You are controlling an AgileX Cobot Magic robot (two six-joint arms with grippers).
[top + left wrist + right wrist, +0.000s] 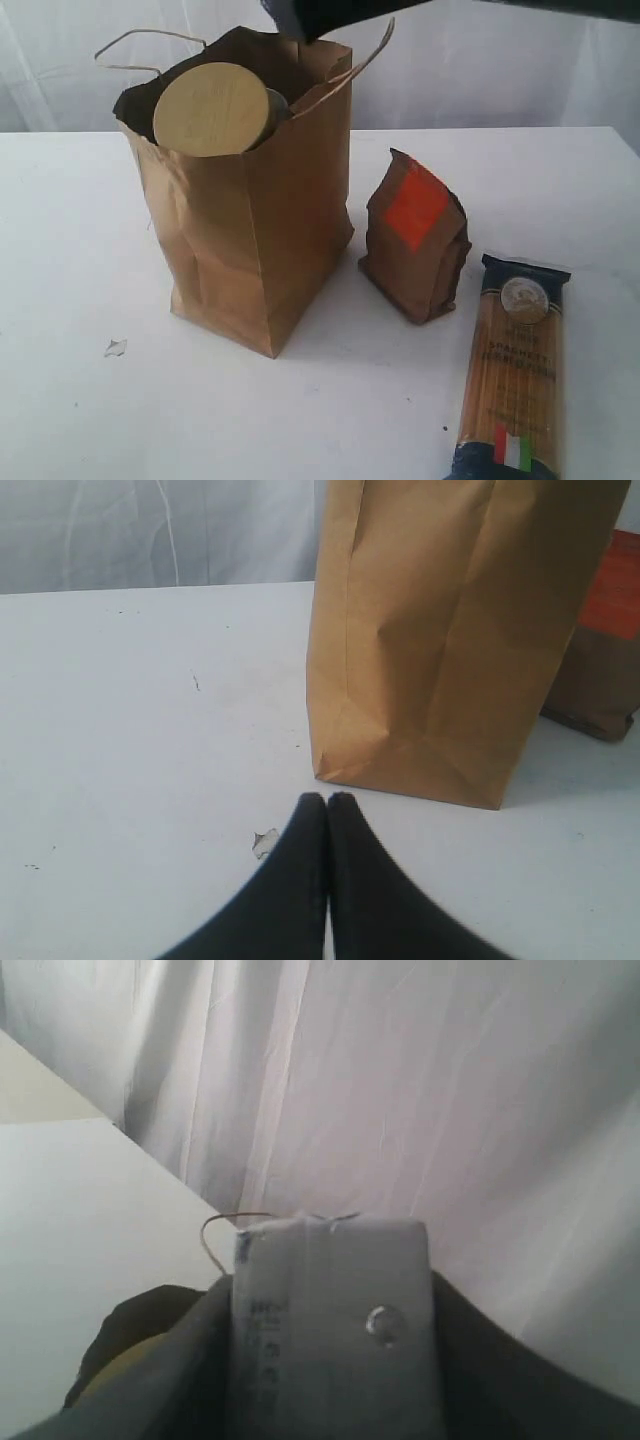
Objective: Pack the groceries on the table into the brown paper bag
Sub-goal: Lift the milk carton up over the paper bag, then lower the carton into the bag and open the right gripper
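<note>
The brown paper bag (250, 230) stands upright on the white table (80, 400), with the tan-lidded jar (212, 108) lying tilted in its open mouth. My right gripper (330, 1295) is above the bag's top edge, shut on the small white carton (320, 1350); only its dark body (300, 15) shows in the exterior view. The brown pouch with the orange-red label (415, 240) stands to the right of the bag. The spaghetti pack (515, 380) lies flat at the front right. My left gripper (327, 800) is shut and empty, held back from the bag.
A small torn scrap (115, 347) lies on the table left of the bag, beyond my left fingertips (310, 810). A white curtain (500, 70) hangs behind the table. The bag's thin loop handles (150, 45) stick up at its rim.
</note>
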